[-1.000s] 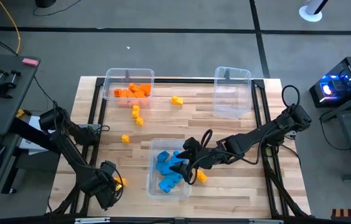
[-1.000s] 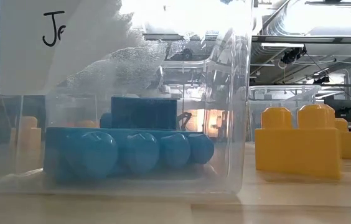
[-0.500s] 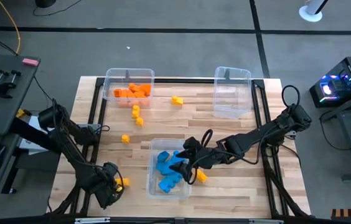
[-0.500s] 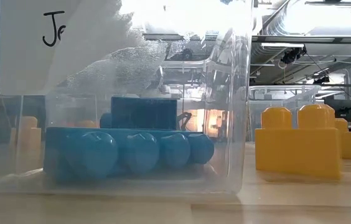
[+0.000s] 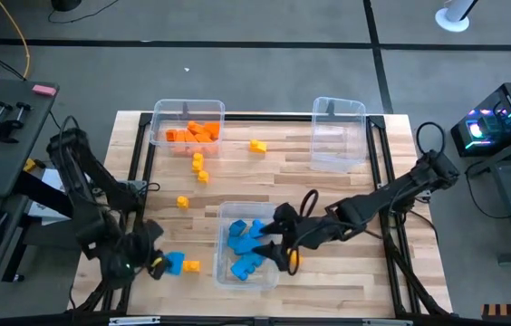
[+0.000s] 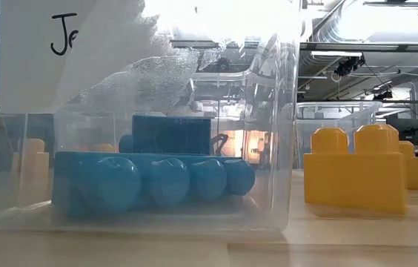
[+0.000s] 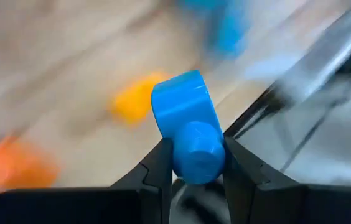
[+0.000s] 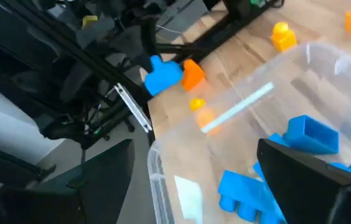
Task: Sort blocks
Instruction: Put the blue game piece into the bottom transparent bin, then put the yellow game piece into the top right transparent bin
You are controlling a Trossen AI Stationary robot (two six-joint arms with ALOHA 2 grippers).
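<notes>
Blue block (image 7: pixel 188 130) clamped between left gripper (image 5: pixel 154 263) fingers, seen close in left wrist view with a stud facing the camera; in high view it is at about 7 o'clock, held above the table (image 5: pixel 346 195) in the left fingertips, with an orange block (image 5: pixel 191 265) on the table just to its right in the picture. Same blue and orange pair shows in right wrist view (image 8: pixel 163 74), beyond the near bin's corner. Near bin (image 5: pixel 222 272) at 6 o'clock holds several blue blocks (image 5: pixel 246 244); low view looks through its clear wall at a long blue block (image 6: pixel 150 182). Right gripper (image 5: pixel 274 246) hangs over this bin's right edge, fingers spread wide, grasping nothing; a small orange-yellow block (image 5: pixel 294 258) lies just outside the bin by it. Far-left bin (image 5: pixel 160 113) at 11 o'clock holds orange blocks (image 5: pixel 192 133). Far-right bin (image 5: pixel 361 136) at 1 o'clock, contents cannot tell. Loose yellow blocks on the table: one at 12 o'clock (image 5: pixel 257 145), two near the orange bin (image 5: pixel 200 167), one at 9 o'clock (image 5: pixel 182 202). Low view also shows a big yellow block (image 6: pixel 356 170) right of the near bin.
</notes>
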